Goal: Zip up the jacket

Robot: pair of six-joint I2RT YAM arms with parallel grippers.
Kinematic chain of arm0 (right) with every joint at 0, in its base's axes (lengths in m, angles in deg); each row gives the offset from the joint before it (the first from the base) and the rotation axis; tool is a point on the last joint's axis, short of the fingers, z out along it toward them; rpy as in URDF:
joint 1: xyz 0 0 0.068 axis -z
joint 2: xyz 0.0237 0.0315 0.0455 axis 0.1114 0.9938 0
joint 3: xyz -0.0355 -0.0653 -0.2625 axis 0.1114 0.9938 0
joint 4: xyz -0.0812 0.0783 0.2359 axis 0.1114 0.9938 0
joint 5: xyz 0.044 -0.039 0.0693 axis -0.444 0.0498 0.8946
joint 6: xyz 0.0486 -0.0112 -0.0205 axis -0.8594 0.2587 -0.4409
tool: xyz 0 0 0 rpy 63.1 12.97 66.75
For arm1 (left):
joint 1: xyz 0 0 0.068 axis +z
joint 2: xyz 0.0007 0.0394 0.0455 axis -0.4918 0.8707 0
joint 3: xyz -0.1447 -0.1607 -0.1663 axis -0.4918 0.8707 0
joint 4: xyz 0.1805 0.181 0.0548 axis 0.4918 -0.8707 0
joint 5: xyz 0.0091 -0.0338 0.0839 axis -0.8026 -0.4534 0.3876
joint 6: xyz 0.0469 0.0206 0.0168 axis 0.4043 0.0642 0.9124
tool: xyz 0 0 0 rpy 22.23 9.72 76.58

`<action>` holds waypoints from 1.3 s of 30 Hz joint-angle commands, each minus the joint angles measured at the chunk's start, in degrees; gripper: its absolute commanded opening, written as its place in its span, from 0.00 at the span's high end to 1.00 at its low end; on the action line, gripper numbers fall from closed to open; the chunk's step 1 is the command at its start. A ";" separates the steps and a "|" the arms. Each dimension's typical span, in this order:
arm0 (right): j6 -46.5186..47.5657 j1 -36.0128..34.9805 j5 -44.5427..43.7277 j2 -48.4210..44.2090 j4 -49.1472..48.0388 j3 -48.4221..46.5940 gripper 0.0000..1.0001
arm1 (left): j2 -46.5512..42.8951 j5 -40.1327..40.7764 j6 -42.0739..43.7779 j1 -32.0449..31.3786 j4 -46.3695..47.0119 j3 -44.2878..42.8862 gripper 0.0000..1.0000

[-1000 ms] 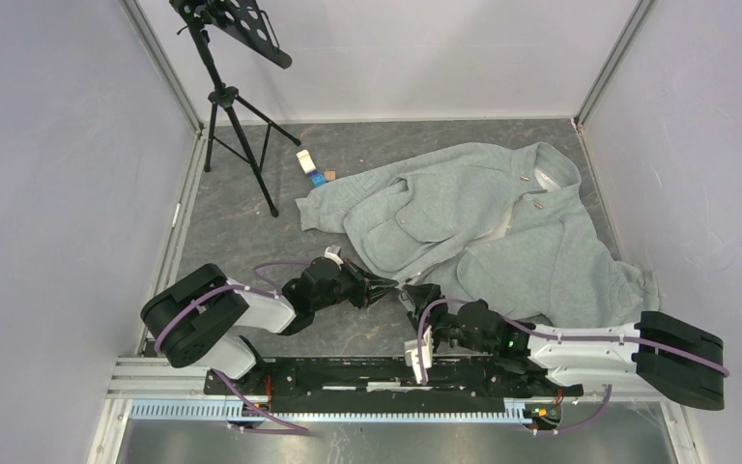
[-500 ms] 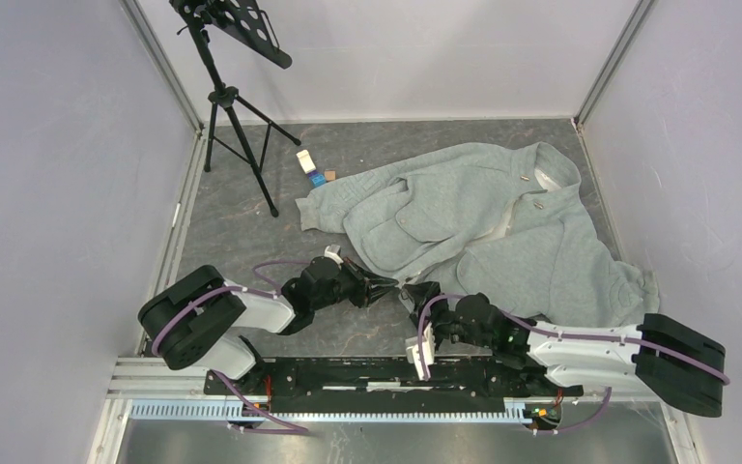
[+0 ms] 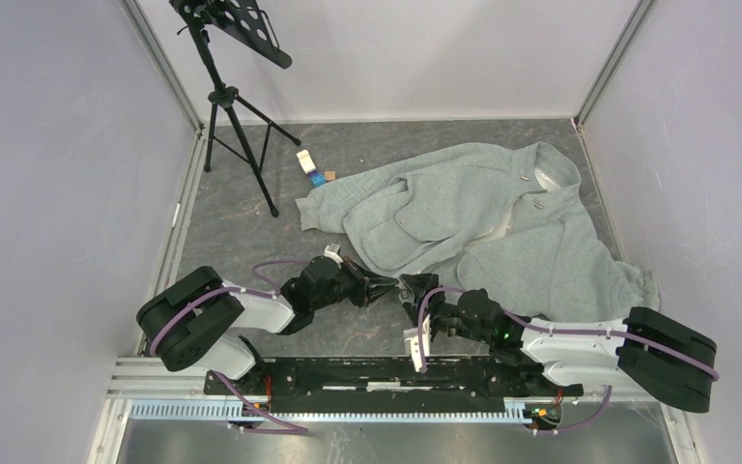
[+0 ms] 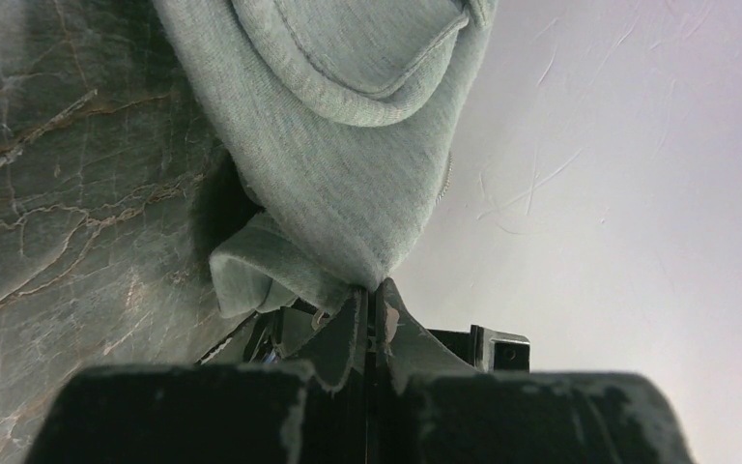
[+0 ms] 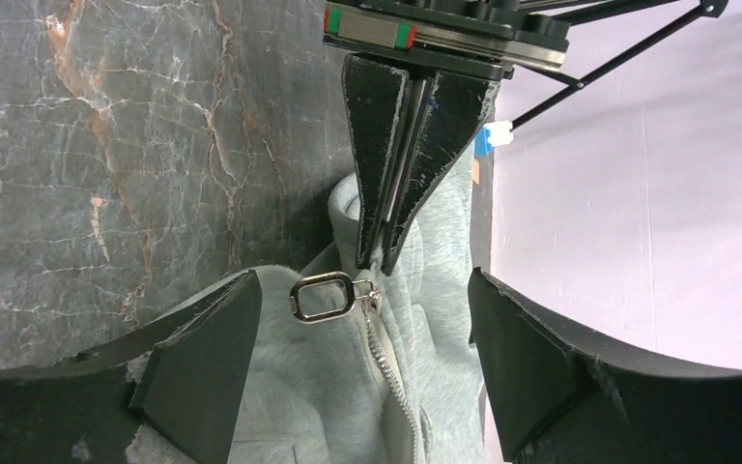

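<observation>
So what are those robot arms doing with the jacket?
They are getting ready to zip up the jacket, which lies open on the table. The left arm has its jaws shut on the jacket's bottom edge, right by the end of the zip. The right arm has its jaws open on either side of the ring-shaped zip pull, not gripping it yet.

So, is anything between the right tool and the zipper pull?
Nothing visible. The pull lies uncovered ahead of the open right tool, in line with its gap. The left tool, shut on the jacket edge, sits just beyond the pull, not between.
</observation>
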 commanded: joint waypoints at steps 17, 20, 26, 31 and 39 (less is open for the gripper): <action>-0.10 0.34 -3.13 2.07 -7.84 0.49 0.23 | -2.64 1.13 -1.14 0.13 -0.17 -0.65 0.98; -0.31 0.29 -2.96 1.32 -7.25 0.35 0.25 | -2.60 1.10 -1.09 0.11 -0.10 -0.65 0.98; -0.33 0.36 -0.72 -0.76 -6.68 1.19 0.33 | -2.84 0.99 -0.77 0.09 -0.03 -0.91 0.98; -0.42 0.34 -0.79 -0.66 -7.44 1.27 0.36 | -2.65 0.95 -0.65 0.04 0.11 -0.91 0.98; -0.65 0.29 -0.60 -0.67 -6.90 1.32 0.46 | -2.65 0.78 -0.74 0.05 0.21 -0.82 0.98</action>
